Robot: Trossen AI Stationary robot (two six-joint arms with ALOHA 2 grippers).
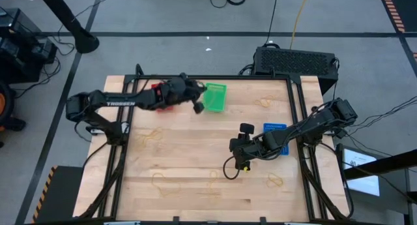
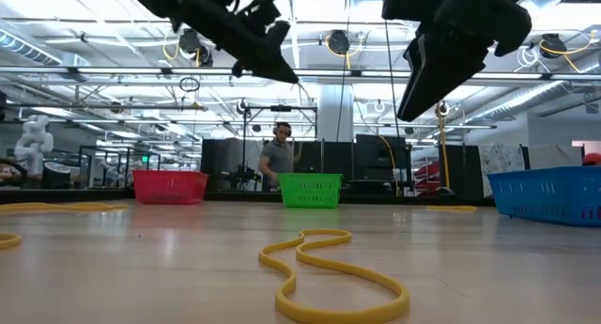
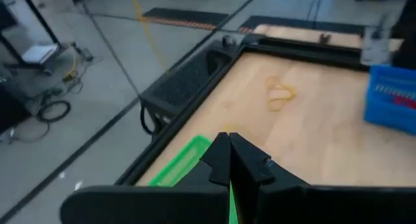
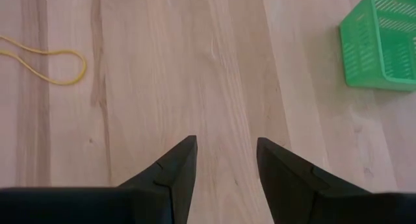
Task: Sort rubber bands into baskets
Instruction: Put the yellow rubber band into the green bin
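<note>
Three baskets stand on the wooden table: red (image 2: 169, 186) at the far left, green (image 1: 215, 96) at the far middle, blue (image 2: 549, 194) at the right. Yellow rubber bands lie loose on the wood, one at the near edge (image 2: 329, 272), one by the far right corner (image 3: 279, 94). My left gripper (image 3: 227, 149) is shut, raised just beside the green basket's left edge (image 3: 185, 162); a yellowish speck shows at its tips. My right gripper (image 4: 224, 159) hangs open over bare wood, left of the blue basket (image 1: 277, 137). My left gripper's shut fingertips (image 3: 221, 146) show a small yellowish speck at their free ends. I cannot tell whether it is a rubber band or whether the fingers hold anything.
A big black box (image 1: 296, 60) stands beyond the table's far right corner. More yellow bands lie at left centre (image 1: 148, 135) and along the near edge (image 1: 212, 186), and one (image 4: 45, 58) ahead of my right gripper. A person (image 2: 277, 155) stands in the room behind the table.
</note>
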